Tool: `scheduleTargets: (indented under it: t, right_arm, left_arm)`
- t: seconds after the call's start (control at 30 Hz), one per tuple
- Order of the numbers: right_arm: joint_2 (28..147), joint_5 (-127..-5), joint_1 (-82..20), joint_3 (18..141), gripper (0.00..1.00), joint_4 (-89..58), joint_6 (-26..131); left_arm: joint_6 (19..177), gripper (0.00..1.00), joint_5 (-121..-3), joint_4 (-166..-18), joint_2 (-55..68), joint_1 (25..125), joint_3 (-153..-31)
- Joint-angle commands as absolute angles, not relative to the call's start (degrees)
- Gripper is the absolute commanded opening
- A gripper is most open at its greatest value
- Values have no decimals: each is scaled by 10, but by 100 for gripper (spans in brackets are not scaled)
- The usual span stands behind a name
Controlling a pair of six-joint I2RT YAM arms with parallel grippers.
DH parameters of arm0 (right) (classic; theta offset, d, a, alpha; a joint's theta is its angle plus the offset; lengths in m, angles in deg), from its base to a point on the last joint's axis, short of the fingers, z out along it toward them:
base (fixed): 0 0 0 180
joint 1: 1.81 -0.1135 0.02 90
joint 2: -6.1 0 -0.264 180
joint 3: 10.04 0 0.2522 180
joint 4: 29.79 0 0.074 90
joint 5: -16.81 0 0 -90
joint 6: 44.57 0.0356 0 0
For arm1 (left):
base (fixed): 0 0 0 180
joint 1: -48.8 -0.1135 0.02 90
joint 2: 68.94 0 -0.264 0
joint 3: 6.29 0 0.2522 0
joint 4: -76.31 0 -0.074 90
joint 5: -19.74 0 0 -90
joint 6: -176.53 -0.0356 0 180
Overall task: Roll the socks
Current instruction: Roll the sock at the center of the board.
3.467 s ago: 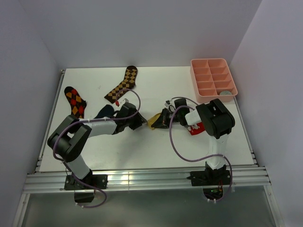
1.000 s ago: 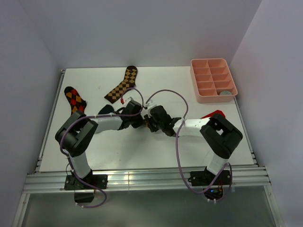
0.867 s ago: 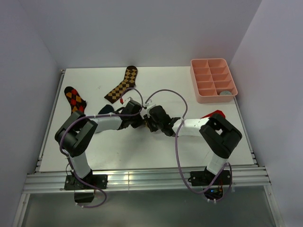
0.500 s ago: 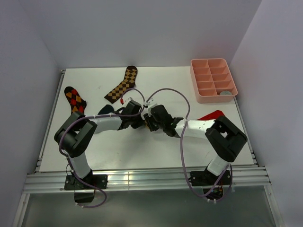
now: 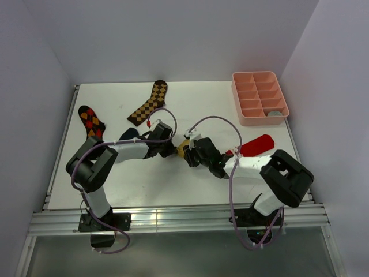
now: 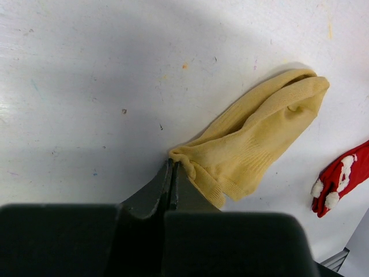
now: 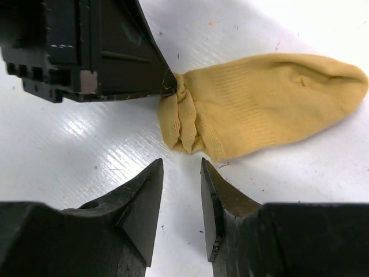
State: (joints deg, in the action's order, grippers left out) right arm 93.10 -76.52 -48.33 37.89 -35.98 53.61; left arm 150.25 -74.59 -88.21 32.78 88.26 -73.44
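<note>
Where the mustard sock [image 6: 253, 138] lies: flat near the middle of the white surface [image 5: 202, 109], between my two wrists.
Sock fabric: soft, fine-ribbed knit, rounded at the far end, and bunched into small folds at the end I hold.
Surface finish: white with a slight sheen, scuffed with tiny specks.
Left fingers [image 6: 173, 168]: two matte black wedges pressed together, pinching the bunched edge of the mustard sock.
Right fingers [image 5: 189, 153]: black and tapered, spread a little with only bare surface in the gap. The tips sit just short of the folded end and do not touch it.
Change from a second ago: my right wrist has drawn back toward the near right, so yellow now shows between the wrists from above. Before, it crowded my left wrist and hid the sock. More of the red sock [image 5: 256, 145] is uncovered. My left arm sits much as it did.
Left arm: stretched low, with the forearm pointing right toward the centre.
Right arm: elbow at the near right, forearm low, reaching left.
Other things: navy sock [image 5: 128, 135] beside my left forearm, brown checkered sock [image 5: 149, 104] and argyle sock [image 5: 91, 124] at the far left, pink tray [image 5: 237, 95] at the far right.
</note>
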Motion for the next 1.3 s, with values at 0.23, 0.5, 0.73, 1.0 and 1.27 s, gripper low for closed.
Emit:
scheduleTargets:
  t: [0.23,0.5,0.73,1.0,1.27]
  right_arm:
    - [940,-780,-501,383,42,-453,497]
    - [975,-780,-509,412,41,-450,490]
    - [1008,-781,-514,433,42,-450,489]
    - [1060,-790,-514,463,43,-414,498]
    - [1079,-836,-515,497,42,-333,524]
  left_arm:
    - [1497,0,-740,-857,302,878,-754]
    - [1495,0,-738,-854,294,874,-753]
    - [1496,0,-735,-854,296,874,-752]
    - [1495,0,-731,-854,292,874,-753]
    - [1493,0,-728,-850,284,873,-753]
